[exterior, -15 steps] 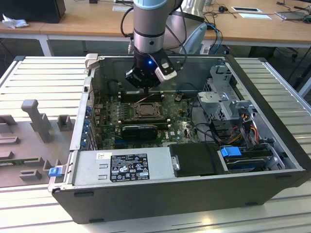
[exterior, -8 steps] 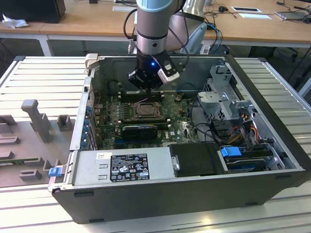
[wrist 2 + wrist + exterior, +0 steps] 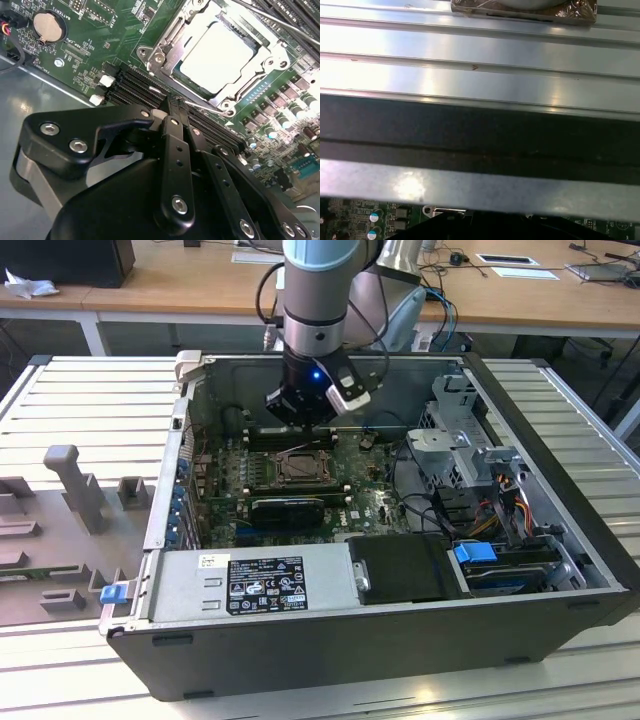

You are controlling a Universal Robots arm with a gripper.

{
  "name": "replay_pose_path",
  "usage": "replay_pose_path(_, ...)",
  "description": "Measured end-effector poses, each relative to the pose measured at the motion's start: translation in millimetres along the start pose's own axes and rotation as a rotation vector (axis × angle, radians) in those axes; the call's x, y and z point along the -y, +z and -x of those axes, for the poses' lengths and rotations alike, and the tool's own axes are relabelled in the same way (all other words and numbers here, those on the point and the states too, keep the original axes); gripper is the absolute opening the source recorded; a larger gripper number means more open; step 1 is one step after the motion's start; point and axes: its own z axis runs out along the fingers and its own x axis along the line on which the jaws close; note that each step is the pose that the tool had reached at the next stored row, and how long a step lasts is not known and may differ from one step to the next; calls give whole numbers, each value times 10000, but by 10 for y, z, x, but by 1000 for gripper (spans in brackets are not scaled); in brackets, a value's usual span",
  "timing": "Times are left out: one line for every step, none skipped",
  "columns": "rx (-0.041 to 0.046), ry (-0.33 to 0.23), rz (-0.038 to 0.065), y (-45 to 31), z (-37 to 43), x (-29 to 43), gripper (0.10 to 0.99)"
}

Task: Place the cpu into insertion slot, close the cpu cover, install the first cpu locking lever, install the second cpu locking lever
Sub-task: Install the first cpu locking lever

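In the second wrist view the cpu (image 3: pixel 220 55), a pale silvery square, sits in the insertion slot (image 3: pixel 227 107) on the green board. The cpu cover (image 3: pixel 167 37) lies flat around its edges. A thin lever rod (image 3: pixel 272 20) runs along one side of the socket and another (image 3: pixel 205 106) along the side nearest me; I cannot tell if they are latched. My gripper (image 3: pixel 175 109) hangs just short of the socket, black fingers drawn together with nothing between them. In the exterior view the gripper (image 3: pixel 300 420) hovers above and behind the slot (image 3: pixel 298 468).
The open computer case (image 3: pixel 560 570) lies on a ribbed metal table (image 3: pixel 90 400). Black memory slots (image 3: pixel 135 85) flank the socket. A power supply (image 3: pixel 250 580) lies along the near side of the case, and a drive cage (image 3: pixel 470 440) and cables (image 3: pixel 500 510) crowd the exterior view's right. The case wall (image 3: pixel 480 130) is close.
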Motion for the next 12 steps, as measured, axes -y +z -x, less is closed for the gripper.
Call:
replay_pose_path(1, 2, 0, 18, 2, 1, 106)
replay_pose_path(0, 2, -1, 26, 2, 2, 106)
replay_pose_path(0, 1, -1, 33, 3, 3, 106)
replay_pose_path(0, 1, -1, 44, 5, 4, 106)
replay_pose_path(-1, 6, -1, 53, 9, 5, 106)
replay_pose_path(2, 26, -1, 61, 13, 6, 106)
replay_pose_path(5, 58, -2, 67, 17, 7, 106)
replay_pose_path(8, 83, -1, 74, 22, 8, 106)
replay_pose_path(9, 94, -1, 79, 26, 9, 106)
replay_pose_path(10, 99, -2, 83, 26, 9, 106)
replay_pose_path(10, 100, -2, 90, 26, 10, 106)
replay_pose_path(10, 100, -2, 95, 27, 11, 106)
